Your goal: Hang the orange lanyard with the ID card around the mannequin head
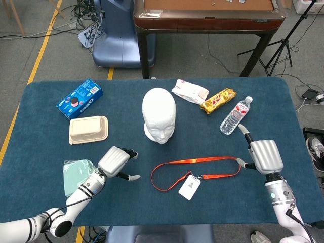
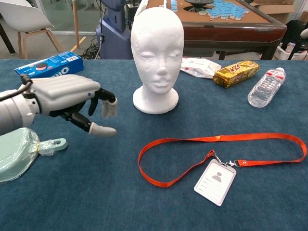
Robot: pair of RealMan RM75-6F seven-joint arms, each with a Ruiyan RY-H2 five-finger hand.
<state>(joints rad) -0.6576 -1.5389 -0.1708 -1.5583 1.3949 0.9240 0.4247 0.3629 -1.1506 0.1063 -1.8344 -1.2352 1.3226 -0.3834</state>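
Note:
The orange lanyard (image 1: 195,162) (image 2: 216,139) lies flat in a loop on the blue table, its ID card (image 1: 189,187) (image 2: 215,182) clipped at the near side. The white mannequin head (image 1: 159,116) (image 2: 157,53) stands upright behind it at mid table. My left hand (image 1: 116,162) (image 2: 74,98) hovers left of the loop, fingers curled downward, thumb out, holding nothing. My right hand (image 1: 262,154) is just right of the lanyard's right end, fingers spread, empty; the chest view does not show it.
A mint-green bagged item (image 1: 76,177) (image 2: 17,151) lies under my left forearm. A beige lidded box (image 1: 88,129) (image 2: 45,95), an Oreo box (image 1: 79,97), snack packs (image 1: 218,99) and a water bottle (image 1: 235,115) (image 2: 266,87) sit along the back.

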